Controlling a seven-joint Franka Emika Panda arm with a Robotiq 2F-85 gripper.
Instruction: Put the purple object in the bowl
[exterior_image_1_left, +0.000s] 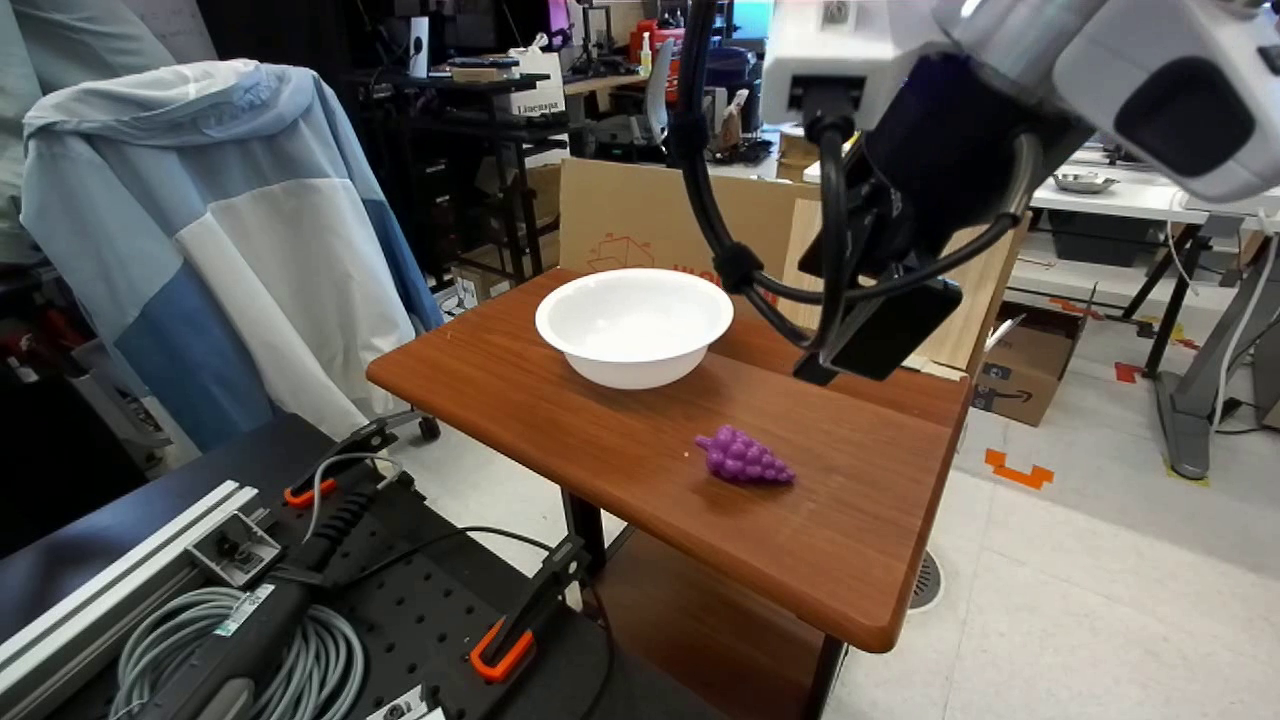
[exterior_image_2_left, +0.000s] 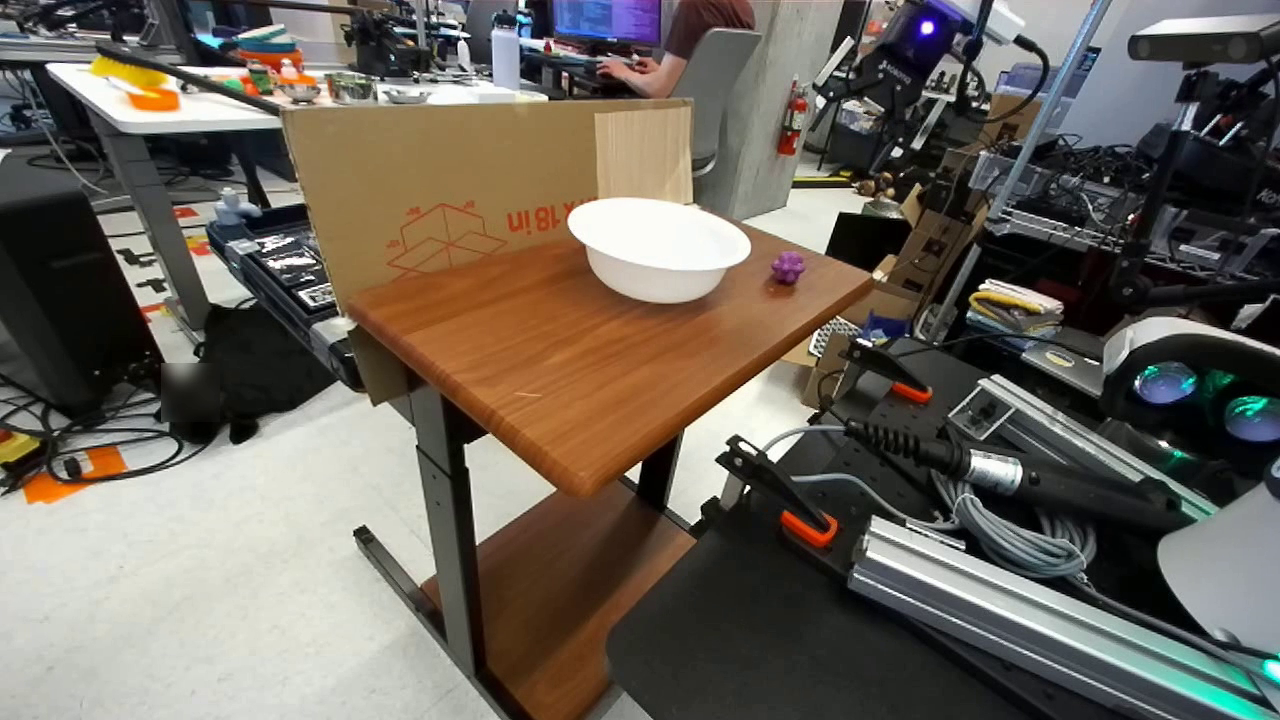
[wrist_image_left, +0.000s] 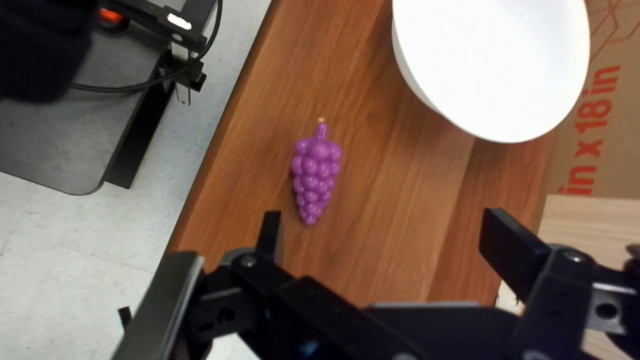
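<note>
The purple object (exterior_image_1_left: 742, 456), a bumpy grape cluster, lies on the wooden table near its front edge. It also shows in an exterior view (exterior_image_2_left: 788, 267) and in the wrist view (wrist_image_left: 316, 167). The white bowl (exterior_image_1_left: 635, 373) stands upright on the table, apart from the purple object; it also shows in an exterior view (exterior_image_2_left: 655, 280) and, cut off at the top, in the wrist view (wrist_image_left: 492, 70). Nothing shows inside it. My gripper (wrist_image_left: 382, 222) is open and empty, raised above the table. In an exterior view the gripper (exterior_image_1_left: 870, 345) hangs above the table's right part.
The wooden table (exterior_image_1_left: 840, 540) has a cardboard panel (exterior_image_2_left: 450, 180) standing along its back edge, with a light wood board (exterior_image_2_left: 645, 155) against it. A black bench (exterior_image_2_left: 740, 620) with clamps, a coiled cable and metal rails stands beside the table, across a gap.
</note>
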